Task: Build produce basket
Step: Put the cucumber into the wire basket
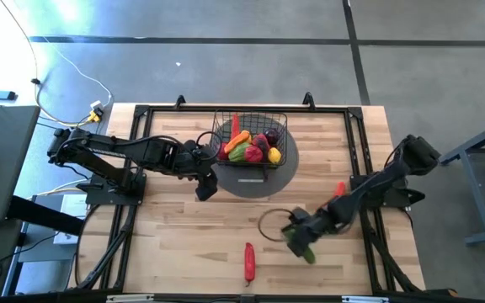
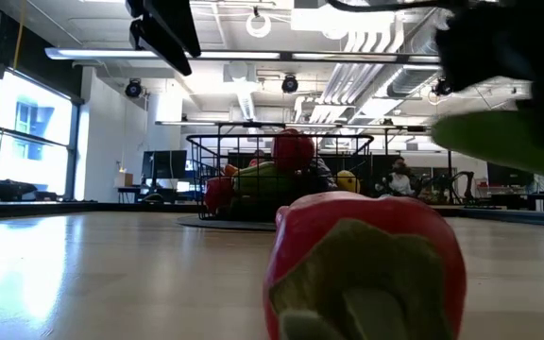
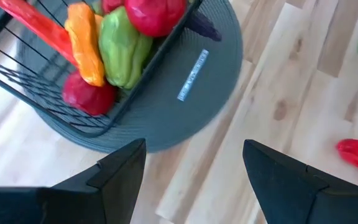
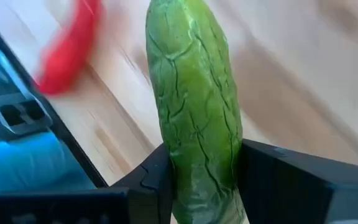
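The black wire basket (image 1: 251,137) stands on a round grey mat (image 1: 259,178) at the table's far middle. It holds red, orange, green, yellow and purple produce (image 1: 253,148). My left gripper (image 1: 206,187) hangs open and empty over the mat's near-left edge; the left wrist view shows its gap (image 3: 194,165) with the basket (image 3: 55,93) ahead. My right gripper (image 1: 297,238) is toward the near right, shut on a green cucumber (image 4: 194,106). A red pepper (image 1: 249,261) lies on the table near the front edge, close in the low view (image 2: 366,274). My right gripper pinches the cucumber between its two fingers, which sit on the cucumber's opposite long sides (image 4: 229,168) toward one end. The fingers lie across it, and most of its length sticks out past them. In the low view the cucumber (image 2: 499,142) hangs above the table surface.
A thin cable loop juts out over the wood from my right gripper. A small orange-red piece (image 1: 340,189) lies by the right arm. Black frame rails (image 1: 356,151) run along the table's left, right and far sides. Bare wood shows at the near left.
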You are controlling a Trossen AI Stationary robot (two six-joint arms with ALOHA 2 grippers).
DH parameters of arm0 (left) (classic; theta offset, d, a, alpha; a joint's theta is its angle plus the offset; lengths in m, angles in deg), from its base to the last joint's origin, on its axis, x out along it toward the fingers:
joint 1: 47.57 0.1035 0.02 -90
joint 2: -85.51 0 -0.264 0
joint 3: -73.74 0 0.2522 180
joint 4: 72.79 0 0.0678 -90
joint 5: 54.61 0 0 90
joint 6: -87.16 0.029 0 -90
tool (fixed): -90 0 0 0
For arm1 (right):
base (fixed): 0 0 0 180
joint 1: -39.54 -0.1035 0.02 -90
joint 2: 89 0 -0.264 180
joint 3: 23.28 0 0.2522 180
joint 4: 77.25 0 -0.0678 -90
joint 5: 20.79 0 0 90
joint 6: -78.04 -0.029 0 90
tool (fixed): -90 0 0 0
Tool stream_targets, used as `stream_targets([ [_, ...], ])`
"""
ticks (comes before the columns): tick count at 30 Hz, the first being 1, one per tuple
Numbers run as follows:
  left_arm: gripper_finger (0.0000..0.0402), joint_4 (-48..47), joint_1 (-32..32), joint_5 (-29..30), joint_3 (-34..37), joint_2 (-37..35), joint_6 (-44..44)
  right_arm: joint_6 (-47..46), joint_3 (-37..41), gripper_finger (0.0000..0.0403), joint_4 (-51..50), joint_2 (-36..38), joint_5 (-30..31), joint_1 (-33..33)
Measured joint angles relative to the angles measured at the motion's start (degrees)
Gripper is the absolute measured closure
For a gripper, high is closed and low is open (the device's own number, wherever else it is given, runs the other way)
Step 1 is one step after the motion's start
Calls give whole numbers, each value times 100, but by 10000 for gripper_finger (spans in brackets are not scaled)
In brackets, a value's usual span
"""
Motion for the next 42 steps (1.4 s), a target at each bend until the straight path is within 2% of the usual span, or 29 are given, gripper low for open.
stream_targets([
  [6,140,2,36,488,0,0,434,1115,-507,296,-4,0,187,929],
  [19,140,2,267,455,0,0,590,2906,-1584,296,2,2,347,2625],
  [33,140,11,261,236,0,0,645,4176,-2138,295,-2,2,485,3979],
  [42,140,9,264,236,0,0,368,5395,-2244,295,160,2,612,4660],
])
